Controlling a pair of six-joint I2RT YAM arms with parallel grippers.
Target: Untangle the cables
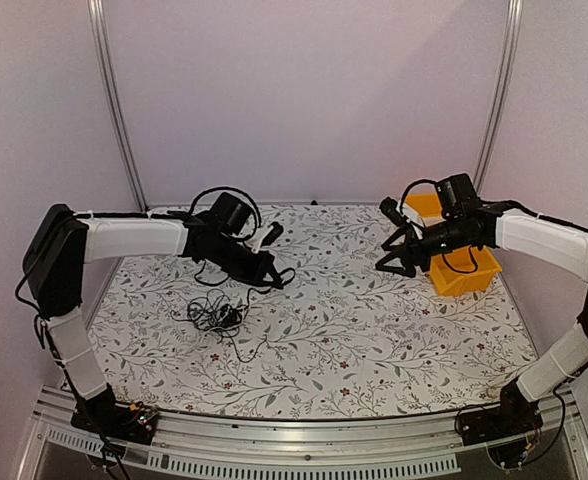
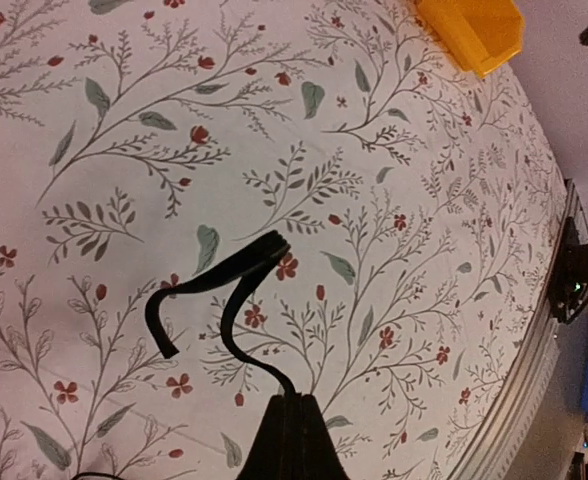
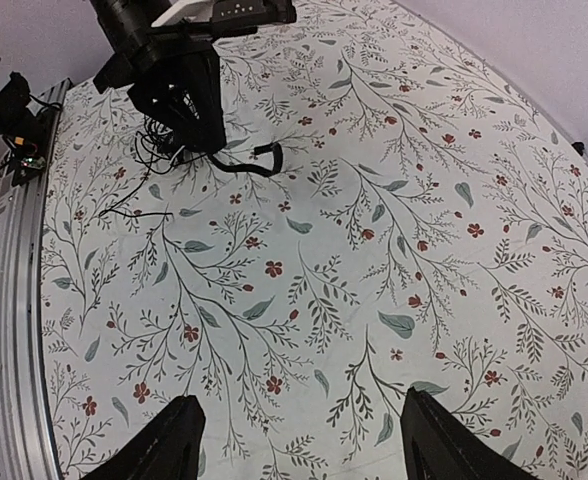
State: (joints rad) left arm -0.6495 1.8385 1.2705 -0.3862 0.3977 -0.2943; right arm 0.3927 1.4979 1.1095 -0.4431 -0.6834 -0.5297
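Observation:
The cables (image 1: 217, 315) lie as a loose bunch of thin black wires on the floral cloth, left of centre; in the right wrist view the bunch of cables (image 3: 152, 150) shows partly behind the left arm. My left gripper (image 1: 271, 277) hovers just right of and beyond the bunch, shut on a flat black strand (image 2: 236, 275) that bends out from its closed jaws (image 2: 296, 402) in an S-shaped loop. That strand (image 3: 246, 163) curls above the cloth. My right gripper (image 1: 389, 262) hangs open over the cloth's right side, nothing between its fingers (image 3: 299, 425).
A yellow bin (image 1: 462, 265) stands at the right rear of the table, just behind the right gripper, and its corner (image 2: 474, 30) appears in the left wrist view. A metal rail (image 1: 274, 440) runs along the near edge. One thin wire (image 3: 139, 212) trails from the bunch.

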